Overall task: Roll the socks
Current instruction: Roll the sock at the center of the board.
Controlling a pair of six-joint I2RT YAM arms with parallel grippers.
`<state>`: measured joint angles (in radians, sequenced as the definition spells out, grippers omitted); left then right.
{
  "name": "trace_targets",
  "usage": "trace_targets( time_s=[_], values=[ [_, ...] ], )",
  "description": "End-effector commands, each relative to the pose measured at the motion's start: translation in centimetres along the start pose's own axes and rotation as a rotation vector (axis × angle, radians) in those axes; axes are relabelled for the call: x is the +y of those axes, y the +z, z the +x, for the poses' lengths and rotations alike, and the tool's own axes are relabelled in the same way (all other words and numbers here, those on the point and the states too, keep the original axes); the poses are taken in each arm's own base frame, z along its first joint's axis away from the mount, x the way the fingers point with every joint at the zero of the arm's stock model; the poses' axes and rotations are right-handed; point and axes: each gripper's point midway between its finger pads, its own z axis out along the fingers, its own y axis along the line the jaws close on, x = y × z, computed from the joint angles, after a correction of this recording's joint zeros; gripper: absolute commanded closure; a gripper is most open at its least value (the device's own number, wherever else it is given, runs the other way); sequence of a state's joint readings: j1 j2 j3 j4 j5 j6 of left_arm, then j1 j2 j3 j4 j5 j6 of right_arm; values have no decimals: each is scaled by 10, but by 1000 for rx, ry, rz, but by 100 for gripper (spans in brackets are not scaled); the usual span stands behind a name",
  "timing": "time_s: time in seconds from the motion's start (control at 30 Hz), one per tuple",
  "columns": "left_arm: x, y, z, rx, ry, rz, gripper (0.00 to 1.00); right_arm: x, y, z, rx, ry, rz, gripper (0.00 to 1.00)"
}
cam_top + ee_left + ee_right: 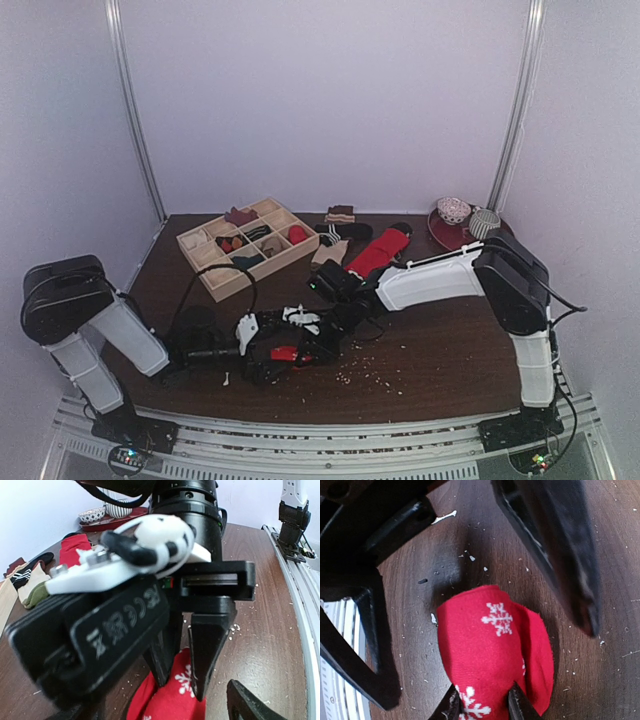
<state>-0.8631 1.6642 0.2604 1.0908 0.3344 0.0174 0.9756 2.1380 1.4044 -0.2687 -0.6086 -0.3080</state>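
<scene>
From above, the red sock [288,353] is seen lying on the dark wooden table [450,350] near its front edge, between the two arms. The left gripper [268,352] is placed low at the sock's left side and the right gripper [306,347] is set over it from the far side; how the jaws stand cannot be told from this height. Further back, a cream sock [328,252] is laid just beside a plain red sock [382,250], right of a wooden box [245,245] divided into compartments. A red plate [445,235] with bowls is set in the far right corner.

In the left wrist view, the frame is largely filled by the right gripper. Its two black fingers [205,655] are pressed down onto the red sock, which is printed with white snowflakes. One finger of the left gripper is shown at the bottom right, apart from the sock.

In the right wrist view, a fold of the red sock is pinched between the right gripper's fingertips [517,706] at the bottom edge, the jaws drawn nearly together with fabric between them. The left gripper's fingers are spread wide on either side of the sock, one at the upper right and one at the left; neither is touching it and nothing is held. White crumbs [470,557] are scattered over the table
</scene>
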Motion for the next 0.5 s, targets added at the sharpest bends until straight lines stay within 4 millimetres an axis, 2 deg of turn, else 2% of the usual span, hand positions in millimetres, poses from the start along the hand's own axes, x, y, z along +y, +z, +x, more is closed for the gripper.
trace_targets(
  time_s=[0.0,0.23,0.37,0.47],
  values=[
    [0,10,-3,-22,27,55,20,18,23,164,529,268,-44,73],
    [-3,12,5,-5,5,90,30,17,19,162,526,294,-60,73],
    [1,-3,-10,-51,22,37,34,14,17,163,537,312,-53,73],
    [14,-17,-21,-67,29,-60,28,10,16,164,532,319,-39,73]
  ],
)
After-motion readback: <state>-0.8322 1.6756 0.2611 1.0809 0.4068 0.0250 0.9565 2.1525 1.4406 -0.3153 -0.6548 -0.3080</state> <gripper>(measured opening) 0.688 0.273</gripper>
